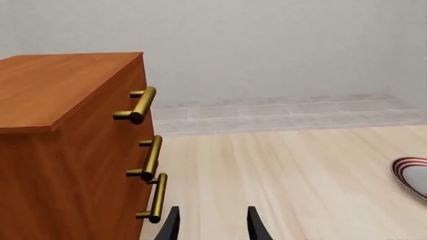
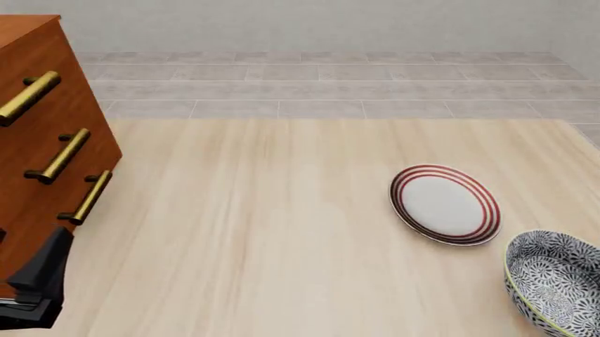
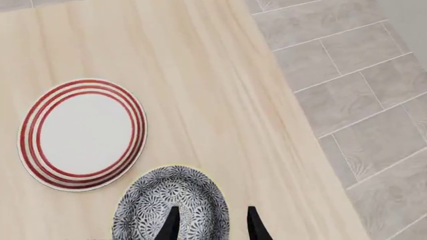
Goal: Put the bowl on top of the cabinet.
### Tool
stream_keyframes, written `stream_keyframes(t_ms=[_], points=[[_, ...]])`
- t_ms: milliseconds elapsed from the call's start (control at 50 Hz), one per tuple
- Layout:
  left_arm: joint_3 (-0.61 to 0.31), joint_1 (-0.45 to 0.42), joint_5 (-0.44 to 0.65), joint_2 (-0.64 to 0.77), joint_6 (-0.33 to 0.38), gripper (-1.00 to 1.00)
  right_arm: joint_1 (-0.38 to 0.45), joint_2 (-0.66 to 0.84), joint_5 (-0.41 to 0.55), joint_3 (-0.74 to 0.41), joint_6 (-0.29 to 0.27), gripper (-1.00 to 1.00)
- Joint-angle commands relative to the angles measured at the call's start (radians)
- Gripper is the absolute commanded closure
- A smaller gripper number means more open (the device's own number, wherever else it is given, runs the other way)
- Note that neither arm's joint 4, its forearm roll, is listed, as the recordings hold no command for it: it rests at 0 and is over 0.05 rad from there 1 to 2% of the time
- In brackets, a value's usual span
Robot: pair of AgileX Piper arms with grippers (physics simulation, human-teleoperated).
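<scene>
The black-and-white floral bowl [image 2: 558, 284] stands on the table at the front right, close to the right edge. In the right wrist view my right gripper [image 3: 212, 225] is open over the bowl [image 3: 153, 200]; one finger is over its inside and the other just outside its pale rim. Whether the fingers touch it does not show. The reddish-brown cabinet [image 2: 38, 140] with brass bar handles stands at the far left. My left gripper [image 1: 212, 227] is open and empty beside the cabinet [image 1: 60, 150], near its lowest handle [image 1: 157, 200].
A flat white plate with red rings [image 2: 445, 203] lies just left of and beyond the bowl, also seen as the plate [image 3: 83, 134] in the right wrist view. The table's right edge [image 3: 313, 150] drops to grey floor tiles. The left arm [image 2: 42, 281] shows at the front left.
</scene>
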Motion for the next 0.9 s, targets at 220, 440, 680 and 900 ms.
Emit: stream_keyframes(t_ms=[220,440,680,900], points=[[0.001,-0.006,-0.003,0.009,0.007,-1.00,-0.082,0.123,-0.050,0.056,0.022,-1.00],[0.001,-0.010,-0.007,0.018,0.013,-1.00,-0.098,0.174,-0.073,0.085,0.013,-1.00],[0.001,-0.011,-0.005,0.021,0.016,-1.00,-0.135,0.243,-0.135,0.120,-0.011,-1.00],[0.001,-0.010,-0.010,0.033,0.018,-1.00,-0.182,0.327,-0.217,0.157,-0.042,-1.00]])
